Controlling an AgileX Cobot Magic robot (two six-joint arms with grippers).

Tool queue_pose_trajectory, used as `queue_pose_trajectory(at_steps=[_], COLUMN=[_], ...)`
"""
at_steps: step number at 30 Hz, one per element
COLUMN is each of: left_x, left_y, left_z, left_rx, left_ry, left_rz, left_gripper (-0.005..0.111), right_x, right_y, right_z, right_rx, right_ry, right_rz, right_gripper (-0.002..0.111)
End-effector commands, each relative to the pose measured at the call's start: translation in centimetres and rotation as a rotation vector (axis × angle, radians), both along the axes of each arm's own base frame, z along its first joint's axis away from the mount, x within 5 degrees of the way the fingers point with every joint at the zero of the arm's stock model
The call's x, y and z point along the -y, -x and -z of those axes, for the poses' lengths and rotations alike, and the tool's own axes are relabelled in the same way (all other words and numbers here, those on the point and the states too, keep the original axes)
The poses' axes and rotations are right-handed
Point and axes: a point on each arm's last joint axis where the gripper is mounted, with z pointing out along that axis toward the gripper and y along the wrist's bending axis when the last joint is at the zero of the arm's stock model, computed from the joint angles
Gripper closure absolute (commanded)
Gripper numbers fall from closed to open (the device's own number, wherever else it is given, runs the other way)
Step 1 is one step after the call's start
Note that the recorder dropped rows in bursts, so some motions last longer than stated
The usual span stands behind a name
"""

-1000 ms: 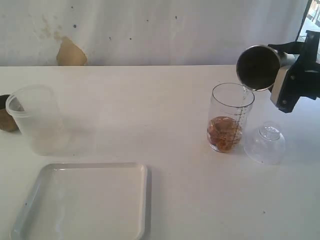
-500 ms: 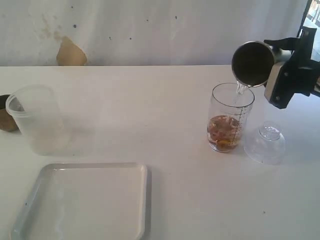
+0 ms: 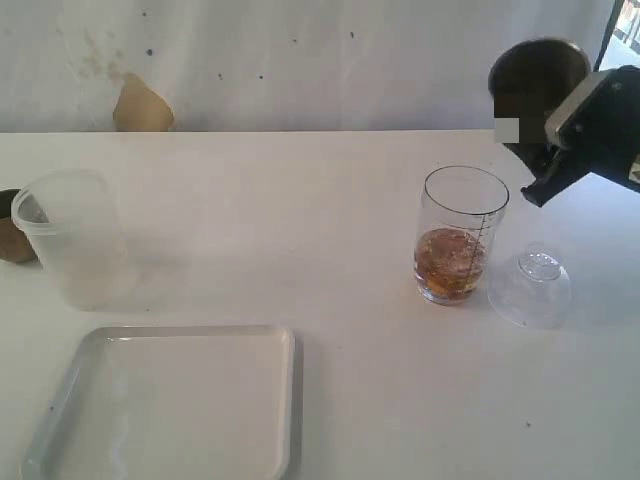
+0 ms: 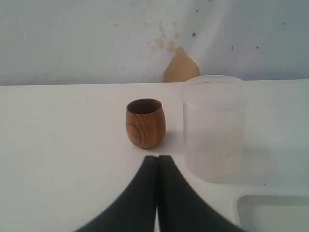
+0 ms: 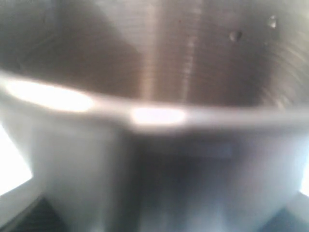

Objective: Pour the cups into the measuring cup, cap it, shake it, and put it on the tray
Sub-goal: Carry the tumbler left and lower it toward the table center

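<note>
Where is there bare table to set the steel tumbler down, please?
The widest bare stretch of table lies between the frosted cup and the measuring cup. Another lies beside the tray, nearer the camera than the cap. It is crowded where cap and measuring cup stand close, and where the wooden cup stands by the frosted cup.

A: Where is the measuring cup (image 3: 461, 235)?
B: On the table (image 3: 300, 190), right side, with the cap (image 3: 530, 288) just beside it on its right. The tumbler (image 3: 537, 80) is up in the air, above and right of it.
A: And on the left?
B: The plastic cup (image 3: 72, 240), with the small cup (image 3: 10, 240) just left of it. The tray (image 3: 170, 400) lies in front of them.
</note>
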Motion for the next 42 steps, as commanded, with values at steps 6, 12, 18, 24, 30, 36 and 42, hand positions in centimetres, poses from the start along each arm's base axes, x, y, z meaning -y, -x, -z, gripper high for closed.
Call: queue_pose_trajectory(at_steps=[6,12,18,24,30,36,42], left_x=[0.0,0.0,0.0,0.0,0.0,0.0,0.0], left_y=[0.0,0.0,0.0,0.0,0.0,0.0,0.0], left_z=[0.1,0.1,0.1,0.1,0.1,0.1,0.1], left_rx=[0.0,0.0,0.0,0.0,0.0,0.0,0.0], left_ry=[-0.004,-0.004,-0.004,-0.004,-0.004,-0.004,-0.004], left_rz=[-0.004,-0.004,-0.004,-0.004,-0.004,-0.004,-0.004], left_gripper=[0.107,0.107,0.107,0.107,0.107,0.107,0.107], right_x=[0.0,-2.4,-8.2,-15.4,-21.2,-25.4,-27.5], right_y=[-0.1,0.3,0.2,1.0,2.7,3.6,3.3], right_z=[-5.7,-9.1,-10.0,-9.2,-8.7,-6.2,-2.6], right_rx=[-0.037,-0.098,-0.186,-0.297,-0.353,-0.447,-0.512], right_ry=[-0.672,-0.721,-0.726,-0.667,-0.575,-0.543,-0.524], right_rz=[0.021,-0.066,-0.166,-0.269,-0.36,-0.444,-0.519], right_gripper=[0.108,0.108,0.108,0.108,0.108,0.108,0.108])
